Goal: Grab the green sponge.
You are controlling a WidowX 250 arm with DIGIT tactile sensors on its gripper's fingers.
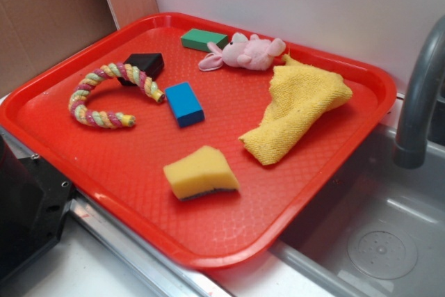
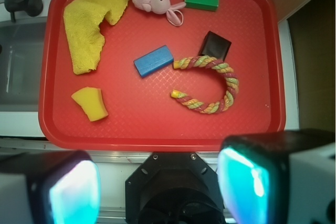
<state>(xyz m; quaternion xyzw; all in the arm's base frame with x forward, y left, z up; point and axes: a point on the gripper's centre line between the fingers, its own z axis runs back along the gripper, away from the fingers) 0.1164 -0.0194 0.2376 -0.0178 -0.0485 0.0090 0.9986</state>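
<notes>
1. Sitting alone in the near part of the red tray (image 1: 83, 165), the green sponge (image 1: 201, 173) rests with its yellow foam up and its thin dark scouring layer down against the tray floor; seen from the wrist camera (image 2: 90, 103) it is at the lower left, apart from everything else.
2. Nearest neighbours: yellow cloth (image 1: 299, 113) further back toward the sink side, blue block (image 1: 184, 103) toward the tray's middle. Neither touches the sponge, so a descent from above looks unobstructed (judgement).
3. Distractors cluster at the far side: green block (image 1: 204, 39), pink plush toy (image 1: 243, 53), black block (image 1: 144, 65) touching the rope ring (image 1: 111, 95). The green block matches the colour word but is a flat hard rectangle, not foam.
4. Gripper (image 2: 157, 182): fingers spread wide, nothing between them; both pads frame the bottom of the wrist view.
5. Arm pose: held high and back, off the tray's near edge, camera looking straight down over the whole tray. It is not yet above the sponge.
6. Step judged: approach not begun; it needs a shift forward and toward the sponge's side before lowering.
</notes>
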